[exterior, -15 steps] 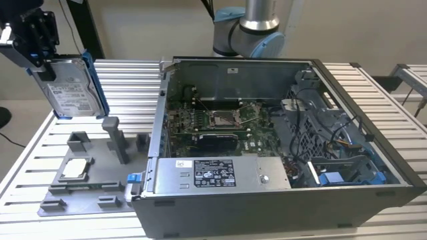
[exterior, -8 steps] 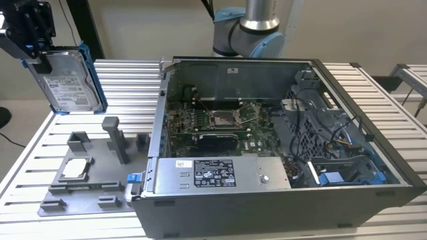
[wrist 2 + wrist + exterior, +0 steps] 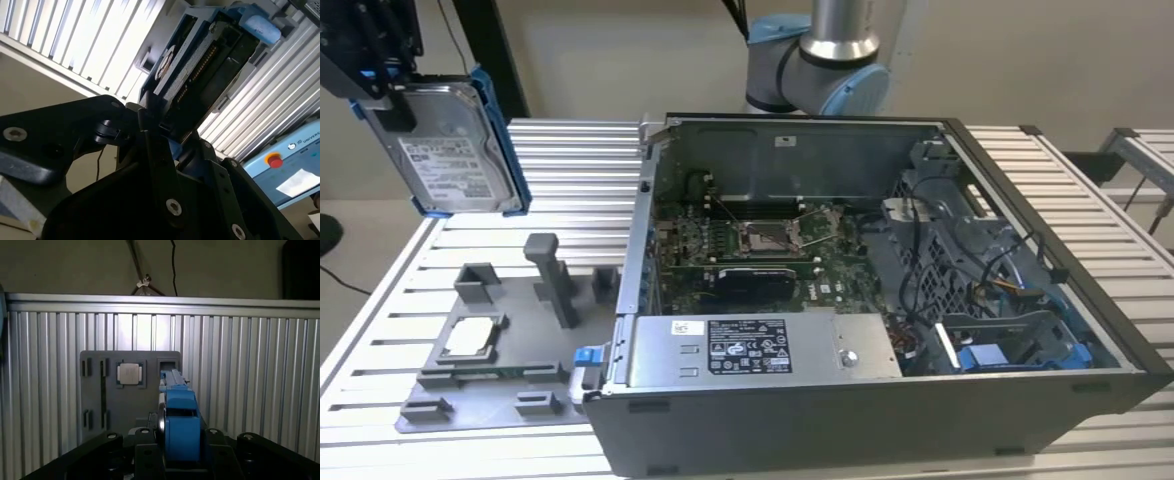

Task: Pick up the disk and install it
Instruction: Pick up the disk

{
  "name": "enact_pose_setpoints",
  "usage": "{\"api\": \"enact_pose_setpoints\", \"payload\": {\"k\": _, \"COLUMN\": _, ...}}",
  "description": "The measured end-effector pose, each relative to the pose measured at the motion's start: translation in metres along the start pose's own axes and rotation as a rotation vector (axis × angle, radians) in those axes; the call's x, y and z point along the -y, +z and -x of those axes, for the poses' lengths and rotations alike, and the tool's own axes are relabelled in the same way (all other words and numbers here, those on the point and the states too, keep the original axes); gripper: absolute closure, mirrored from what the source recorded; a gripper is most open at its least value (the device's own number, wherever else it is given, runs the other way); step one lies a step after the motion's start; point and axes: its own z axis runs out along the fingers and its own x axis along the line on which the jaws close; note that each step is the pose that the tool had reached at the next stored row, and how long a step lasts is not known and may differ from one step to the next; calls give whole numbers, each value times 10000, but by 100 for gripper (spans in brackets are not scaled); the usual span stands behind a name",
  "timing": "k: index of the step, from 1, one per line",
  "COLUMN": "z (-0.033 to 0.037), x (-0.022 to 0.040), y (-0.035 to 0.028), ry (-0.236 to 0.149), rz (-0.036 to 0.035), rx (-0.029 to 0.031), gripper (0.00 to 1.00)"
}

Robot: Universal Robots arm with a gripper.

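Note:
The disk (image 3: 450,150), a silver-grey drive with a white label in a bright blue frame, hangs upright high above the table at the exterior view's left. My gripper (image 3: 380,90) is shut on its upper end. In the first wrist view the disk (image 3: 179,425) shows edge-on between the black fingers, above the grey fixture plate (image 3: 130,395). In the second wrist view the disk (image 3: 200,60) sticks out past the finger linkage. The open computer case (image 3: 854,290) lies to the exterior view's right of the disk, its drive bay area (image 3: 987,300) with blue clips uncovered.
A grey fixture plate (image 3: 494,350) with upright posts sits on the slatted table below the disk. It carries a small square silver chip (image 3: 470,335). Inside the case are the motherboard (image 3: 747,240) and a grey power supply box (image 3: 747,345). The arm's base (image 3: 834,60) stands behind the case.

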Motion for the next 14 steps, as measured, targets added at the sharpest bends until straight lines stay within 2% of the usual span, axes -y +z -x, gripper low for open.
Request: {"api": "enact_pose_setpoints", "payload": {"k": 14, "z": 3, "x": -8, "y": -341, "ry": 0, "rz": -1, "rx": 0, "gripper": 100}}
